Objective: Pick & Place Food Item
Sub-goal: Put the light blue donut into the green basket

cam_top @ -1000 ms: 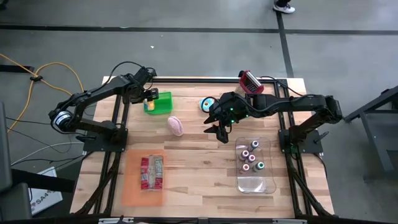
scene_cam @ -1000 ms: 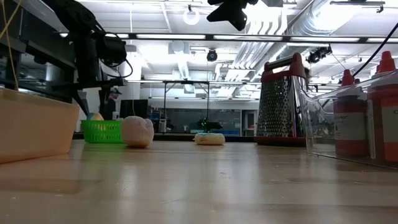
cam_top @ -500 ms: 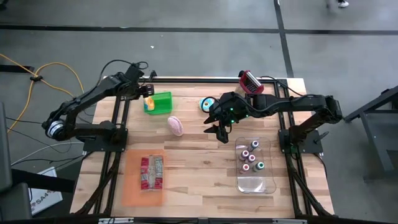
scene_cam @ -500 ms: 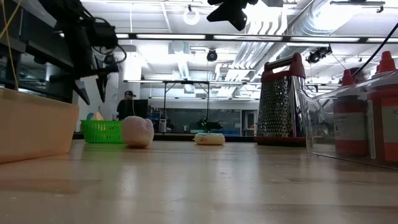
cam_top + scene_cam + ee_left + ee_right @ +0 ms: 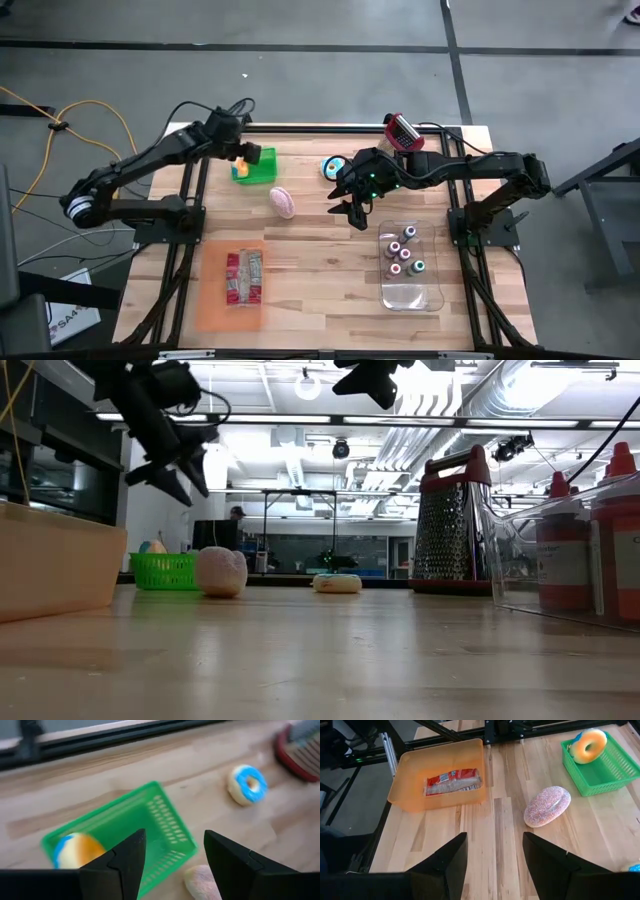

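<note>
Left pincer: fingers parted, nothing between them, raised above the far-left edge of the green basket. The left wrist view looks down between the empty fingers onto the basket, so the pincer is judged to stand clear of it, not reaching in.

Green basket: on the desk at its far left. A yellow-orange doughnut with a blue patch lies inside, against the basket's end wall; judged already placed.

Pink sprinkled bun: loose on the desk just beside the basket, toward the desk's middle. It is oval, its long axis running diagonally away from the basket's corner; judged the next item to pick.

Blue-iced doughnut: flat on the desk, farther from the basket on the same side, hole upward.

Right pincer: fingers apart, empty, hovering beyond the bun from the basket, waiting.
</note>
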You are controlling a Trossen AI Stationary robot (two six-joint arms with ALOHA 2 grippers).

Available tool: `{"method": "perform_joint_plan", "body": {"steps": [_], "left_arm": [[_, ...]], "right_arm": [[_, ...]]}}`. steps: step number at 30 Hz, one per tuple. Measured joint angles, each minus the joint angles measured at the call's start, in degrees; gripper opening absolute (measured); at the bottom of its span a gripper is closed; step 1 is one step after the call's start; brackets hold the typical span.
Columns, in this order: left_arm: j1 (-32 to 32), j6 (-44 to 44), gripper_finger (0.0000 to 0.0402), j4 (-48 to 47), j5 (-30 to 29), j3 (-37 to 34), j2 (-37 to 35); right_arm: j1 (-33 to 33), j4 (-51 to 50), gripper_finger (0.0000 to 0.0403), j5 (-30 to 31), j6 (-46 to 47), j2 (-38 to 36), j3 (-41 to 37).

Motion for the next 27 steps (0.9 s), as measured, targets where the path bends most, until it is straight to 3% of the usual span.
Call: {"method": "perform_joint_plan", "body": {"steps": [15, 27], "left_arm": [[-10.0, 16.56, 0.0195, 4.08, -0.09, 0.02, 0.04], [-13.34, 28.84, 0.0195, 12.33, 0.59, 0.11, 3.55]], "right_arm": [[-0.02, 0.0, 0.0179, 0.0, -0.02, 0.0, 0.0], [-0.02, 0.02, 0.0179, 0.0, 0.0, 0.0, 0.0]]}}
